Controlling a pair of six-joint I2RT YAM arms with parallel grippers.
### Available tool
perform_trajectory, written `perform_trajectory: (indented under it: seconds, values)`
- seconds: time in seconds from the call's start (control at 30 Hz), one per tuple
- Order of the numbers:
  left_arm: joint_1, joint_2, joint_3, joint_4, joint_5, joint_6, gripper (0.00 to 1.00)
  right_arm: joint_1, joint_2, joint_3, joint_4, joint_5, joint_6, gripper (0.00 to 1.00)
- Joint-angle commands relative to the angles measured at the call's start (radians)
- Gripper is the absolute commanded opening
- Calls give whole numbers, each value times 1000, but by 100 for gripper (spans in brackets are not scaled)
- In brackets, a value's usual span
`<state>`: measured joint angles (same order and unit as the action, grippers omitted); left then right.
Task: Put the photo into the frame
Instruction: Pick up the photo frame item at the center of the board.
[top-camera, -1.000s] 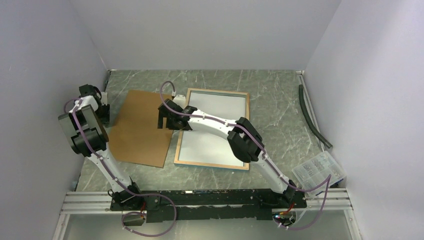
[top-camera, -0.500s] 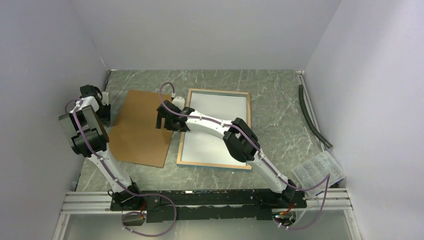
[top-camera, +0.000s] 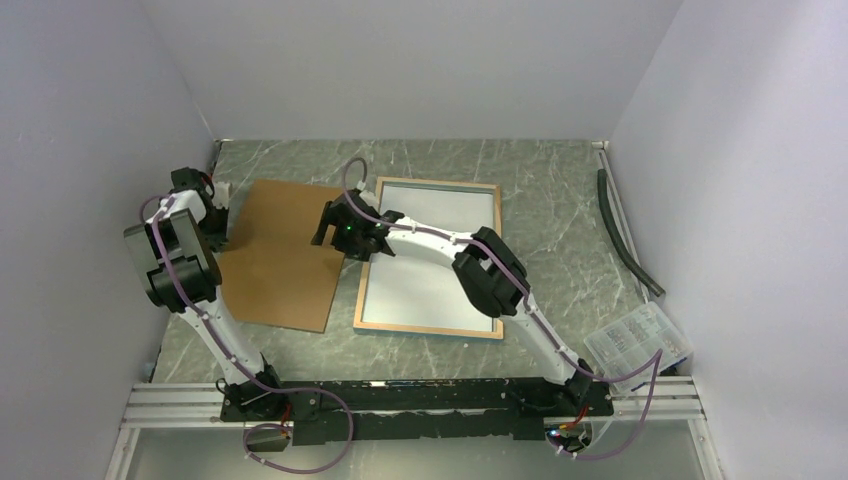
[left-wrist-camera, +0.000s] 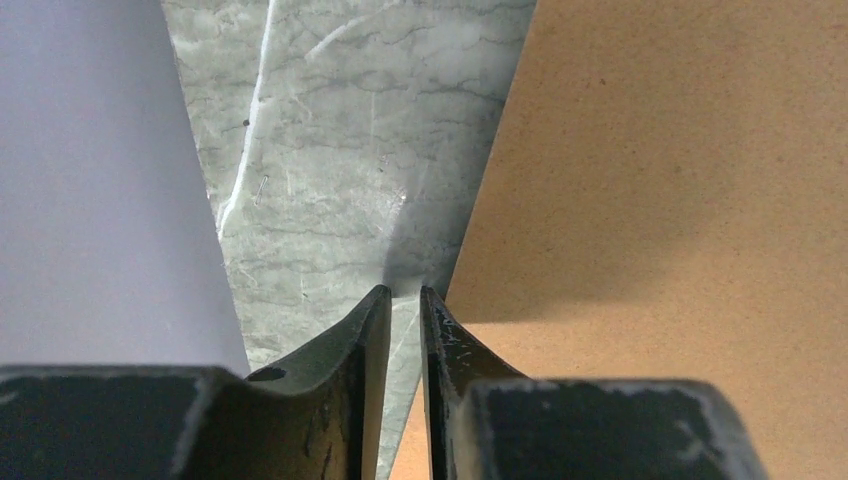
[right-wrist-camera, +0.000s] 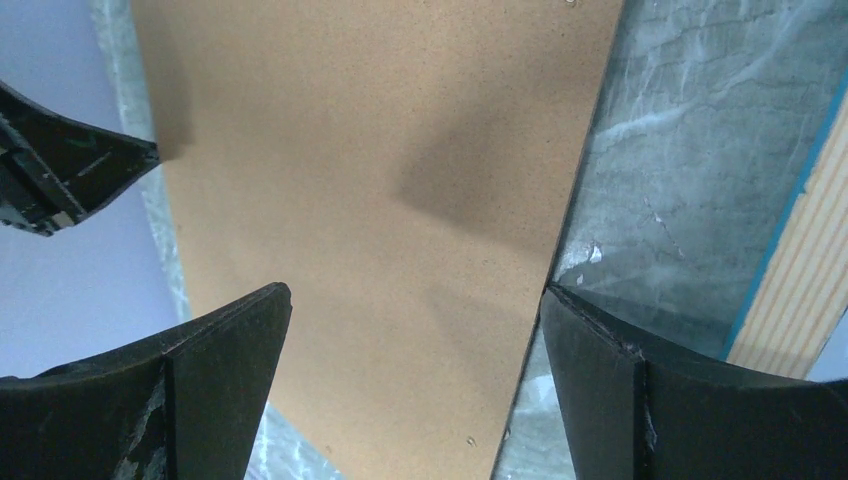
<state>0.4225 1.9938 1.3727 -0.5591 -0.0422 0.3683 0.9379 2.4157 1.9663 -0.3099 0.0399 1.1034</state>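
Observation:
The frame (top-camera: 489, 262) lies back-up right of centre; its pale wood rim and turquoise edge (right-wrist-camera: 792, 290) also show in the right wrist view. A plain white face fills its inside. The photo's print is out of view. A brown backing board (top-camera: 285, 255) lies flat to its left. My right gripper (top-camera: 328, 226) hangs wide open over the board's right edge (right-wrist-camera: 416, 291), its right fingertip (right-wrist-camera: 560, 305) at that edge. My left gripper (top-camera: 211, 222) sits at the board's left edge (left-wrist-camera: 405, 291). Its fingers are narrowed to a slit showing bare table, nothing pinched at the tips.
Grey walls close in on the left, back and right of the marble table (top-camera: 560, 190). A black hose (top-camera: 622, 235) lies along the right wall, and a clear plastic parts box (top-camera: 640, 345) sits at the near right. The arms' mounting rail (top-camera: 420, 395) runs along the front.
My left gripper has narrowed its fingers and edged towards the board's left side. My right gripper has turned and shifted slightly back over the board's right edge. The frame's near end has slid slightly right.

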Motion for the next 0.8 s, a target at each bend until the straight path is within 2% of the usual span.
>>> perform_trajectory:
  seconds: [0.0,0.27,0.43,0.77]
  values:
    - [-27,118,-63,-138,197,-19,22,-9,-62,-79,209,-119,81,100]
    - [-70,94,-91,-163,218,4,18,-33,-187,-205,414,-182,122,100]
    - [-87,79,-109,-161,216,9,16,-38,-222,-235,457,-206,126,100]
    - [-178,47,-130,-181,212,19,12,-58,-371,-407,522,-168,131,100]
